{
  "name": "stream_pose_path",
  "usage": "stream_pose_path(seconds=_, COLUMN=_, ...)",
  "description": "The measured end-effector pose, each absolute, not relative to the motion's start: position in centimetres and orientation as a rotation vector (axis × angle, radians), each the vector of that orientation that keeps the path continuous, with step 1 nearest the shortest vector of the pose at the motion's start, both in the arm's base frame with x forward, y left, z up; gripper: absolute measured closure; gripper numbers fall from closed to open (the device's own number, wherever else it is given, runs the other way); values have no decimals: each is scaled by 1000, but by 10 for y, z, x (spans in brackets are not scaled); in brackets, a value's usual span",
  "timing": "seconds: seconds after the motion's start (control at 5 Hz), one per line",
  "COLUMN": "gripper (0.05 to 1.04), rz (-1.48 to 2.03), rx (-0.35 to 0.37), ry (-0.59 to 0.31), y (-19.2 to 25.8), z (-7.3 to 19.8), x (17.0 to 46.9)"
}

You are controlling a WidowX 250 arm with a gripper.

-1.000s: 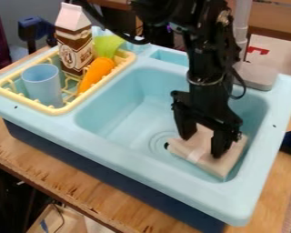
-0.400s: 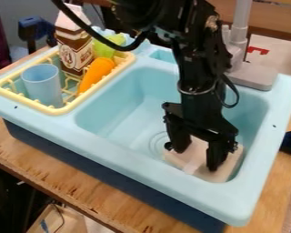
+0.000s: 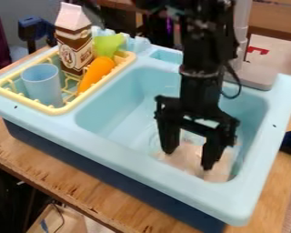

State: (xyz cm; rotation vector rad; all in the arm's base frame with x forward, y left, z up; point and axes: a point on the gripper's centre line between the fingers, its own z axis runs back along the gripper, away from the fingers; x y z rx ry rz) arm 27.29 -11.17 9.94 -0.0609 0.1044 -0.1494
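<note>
Evidently, the claw (image 3: 188, 160) is spread apart, a pale slab (image 3: 186, 160) beneath it in the blue sink (image 3: 127, 157); careful centring suits gripping.

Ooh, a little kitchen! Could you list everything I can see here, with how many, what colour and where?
Carton: one, brown and white, in rack
Cup: one, blue, rack's near end
Carrot: one, orange, in rack
Leafy-looking piece: one, green, behind carrot
Rack: one, yellow, on sink's left
Flat block: one, beige, sink bottom
Sink: one, light blue, on table
Tap: one, grey, behind basin
Table: one, wooden, underneath
Robot arm: one, black, above basin
Gripper: one, black, over block
</note>
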Motion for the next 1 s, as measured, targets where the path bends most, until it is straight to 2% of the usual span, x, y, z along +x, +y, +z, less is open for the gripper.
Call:
stream_pose_path(seconds=0.2, gripper=86, rz=-141, rx=-46, ry=158, y=-109, z=101, x=265)
stream_pose_path(seconds=0.4, gripper=86, rz=-200, rx=-53, ry=138, y=-109, z=102, x=268)
stream_pose_path(seconds=0.6, gripper=85, rz=-329, rx=-52, ry=21, y=-108, z=129, x=279)
stream_pose_path(seconds=0.8, gripper=85, rz=-444, rx=-5, ry=-76, y=-96, z=164, x=273)
stream_pose_path(seconds=1.0, gripper=85, rz=-476, rx=-6, ry=-102, y=-88, z=190, x=250)
